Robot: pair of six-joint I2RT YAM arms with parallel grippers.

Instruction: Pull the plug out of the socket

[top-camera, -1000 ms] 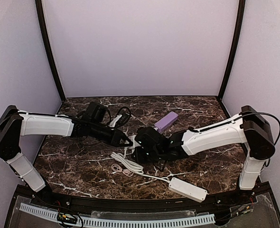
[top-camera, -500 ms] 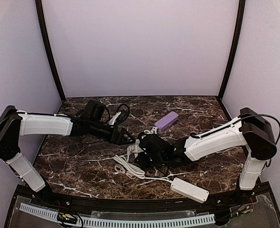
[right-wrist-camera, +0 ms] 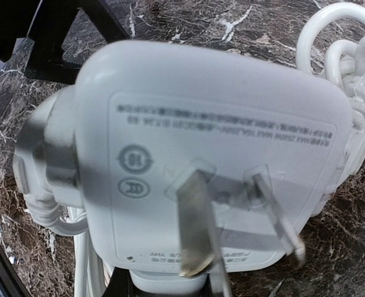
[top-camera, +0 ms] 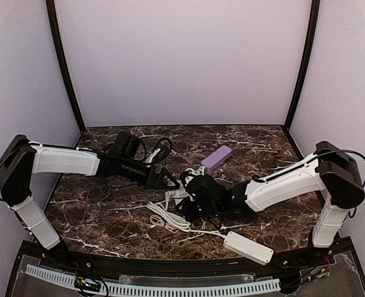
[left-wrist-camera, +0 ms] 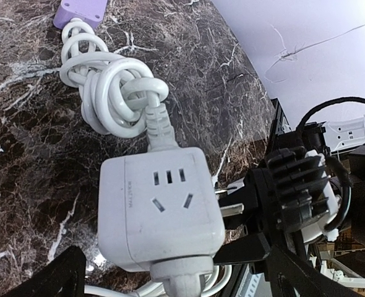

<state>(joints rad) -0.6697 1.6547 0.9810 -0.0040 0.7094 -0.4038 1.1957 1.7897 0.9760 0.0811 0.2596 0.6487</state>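
Robot test cell in a laboratory: two white-and-black jointed arms, the left arm (top-camera: 62, 161) and the right arm (top-camera: 287, 179), are bolted at the near edge of a dark marble-patterned surface (top-camera: 102, 216). Plain pale lilac walls (top-camera: 182, 62) enclose it at the back and both sides, with black posts (top-camera: 65, 68) at the corners. Exposed black cables (top-camera: 163, 146) loop off the arms.

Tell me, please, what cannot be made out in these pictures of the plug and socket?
- Small white plug head: left wrist view, cut off by the bottom edge; how far it sits in the white cube-shaped socket is unclear.
- Right gripper: top view, grip hidden under its own black body.
- Printed text on the socket: right wrist view, blurred.
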